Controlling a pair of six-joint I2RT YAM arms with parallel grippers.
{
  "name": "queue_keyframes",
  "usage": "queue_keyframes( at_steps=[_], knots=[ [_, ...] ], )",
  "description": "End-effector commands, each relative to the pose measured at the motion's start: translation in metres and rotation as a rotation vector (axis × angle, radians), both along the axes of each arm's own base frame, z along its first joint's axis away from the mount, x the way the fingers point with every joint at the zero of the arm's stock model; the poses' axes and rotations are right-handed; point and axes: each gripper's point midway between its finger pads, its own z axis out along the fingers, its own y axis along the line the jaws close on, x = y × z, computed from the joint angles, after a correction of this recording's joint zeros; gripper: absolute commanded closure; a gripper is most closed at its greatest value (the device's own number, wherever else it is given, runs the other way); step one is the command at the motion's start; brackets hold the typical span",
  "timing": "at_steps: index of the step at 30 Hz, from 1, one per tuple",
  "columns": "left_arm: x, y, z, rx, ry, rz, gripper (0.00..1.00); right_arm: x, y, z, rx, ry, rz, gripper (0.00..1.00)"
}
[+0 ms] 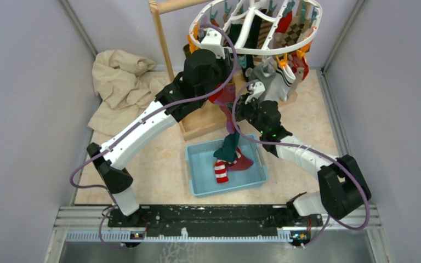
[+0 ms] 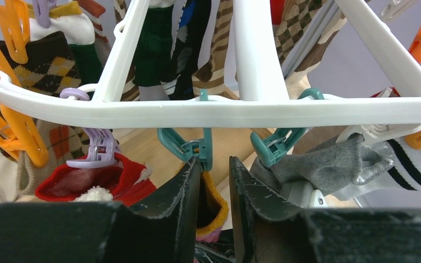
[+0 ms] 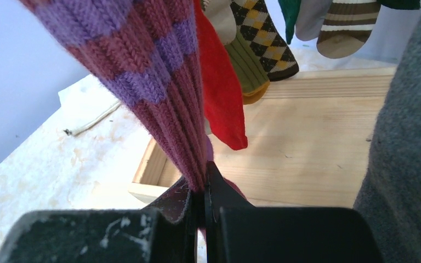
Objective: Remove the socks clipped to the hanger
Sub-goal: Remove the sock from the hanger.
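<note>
The white hanger [image 1: 307, 34] hangs at the back with several socks clipped to it. My left gripper [image 2: 215, 164] is up under its rim [image 2: 225, 112], its fingers partly open at a teal clip [image 2: 197, 150] that holds a sock with a yellow cuff [image 2: 217, 208]. A red sock [image 2: 87, 183] hangs left of it and a grey sock [image 2: 334, 161] right of it. My right gripper [image 3: 203, 176] is lower and shut on a purple-and-pink striped sock [image 3: 159, 93], which runs taut upward. From above, that gripper [image 1: 246, 103] sits below the hanger's front.
A blue tray [image 1: 197, 183] on the table in front holds a few loose socks [image 1: 227, 160]. The wooden stand [image 1: 163, 46] and its base [image 1: 203, 125] carry the hanger. A beige cloth [image 1: 120, 82] lies at the back left. Grey walls close in both sides.
</note>
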Motion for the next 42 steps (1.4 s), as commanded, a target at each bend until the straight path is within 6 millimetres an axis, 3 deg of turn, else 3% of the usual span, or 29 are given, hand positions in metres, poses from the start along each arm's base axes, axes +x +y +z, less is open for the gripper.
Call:
queue_keyframes(
  at_steps=[1, 5, 9, 22, 32, 42],
  knots=[
    [0.003, -0.002, 0.009, -0.017, -0.018, 0.012, 0.64, -0.006, -0.002, 0.028, 0.043, -0.074, 0.011, 1.0],
    [0.004, -0.003, 0.009, -0.022, -0.021, 0.014, 0.47, -0.007, -0.002, 0.029, 0.045, -0.076, 0.015, 1.0],
    [0.006, -0.003, 0.009, -0.027, -0.025, 0.023, 0.45, -0.01, -0.002, 0.029, 0.044, -0.076, 0.019, 1.0],
    [0.009, -0.006, 0.006, -0.047, -0.037, 0.024, 0.48, -0.021, 0.0, 0.023, 0.04, -0.068, 0.031, 1.0],
    [0.01, -0.007, 0.006, -0.046, -0.033, 0.015, 0.63, -0.021, 0.001, 0.027, 0.037, -0.074, 0.034, 1.0],
    [0.01, -0.007, 0.011, -0.051, -0.043, -0.002, 0.71, -0.033, 0.0, 0.03, 0.029, -0.078, 0.05, 1.0]
  ],
)
